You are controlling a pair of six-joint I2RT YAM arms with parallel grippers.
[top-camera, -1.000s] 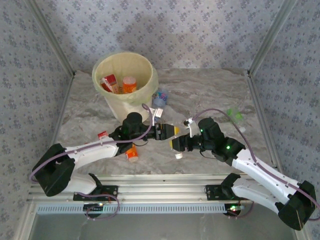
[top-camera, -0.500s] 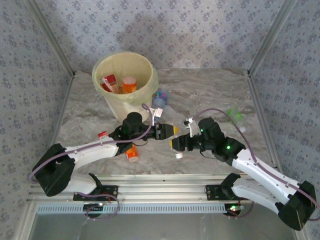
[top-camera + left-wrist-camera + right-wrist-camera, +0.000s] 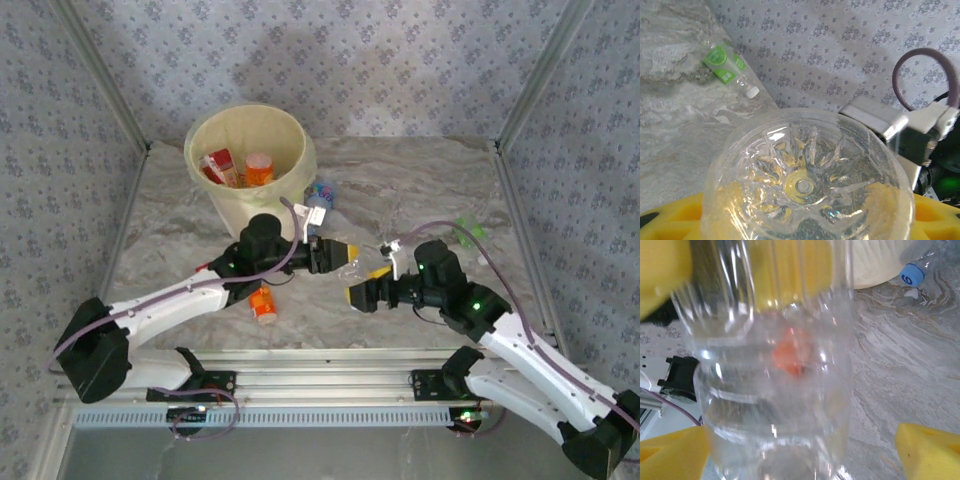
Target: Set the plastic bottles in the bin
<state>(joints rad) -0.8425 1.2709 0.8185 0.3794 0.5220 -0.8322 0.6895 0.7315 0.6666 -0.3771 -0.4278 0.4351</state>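
Note:
A clear plastic bottle (image 3: 807,185) hangs above the table, and my left gripper (image 3: 340,257) is shut on it, yellow pads (image 3: 670,220) at either side of its base. My right gripper (image 3: 366,286) stands open just right of it, its pads (image 3: 930,450) wide apart and off the clear bottle (image 3: 775,390). The cream bin (image 3: 250,212) stands at the back left with an orange bottle (image 3: 259,168) and a red box (image 3: 222,165) inside. On the table lie a blue-capped bottle (image 3: 320,195), an orange bottle (image 3: 263,303) and a green-labelled bottle (image 3: 468,230).
Patterned walls close in the table on three sides, with metal posts at the corners. The green-labelled bottle (image 3: 725,65) lies near the right wall. The blue-capped bottle (image 3: 913,274) rests against the foot of the bin (image 3: 875,265).
My right gripper has opened and let go of the clear bottle. My left gripper closed on the bottle and has moved a little up and back with it.

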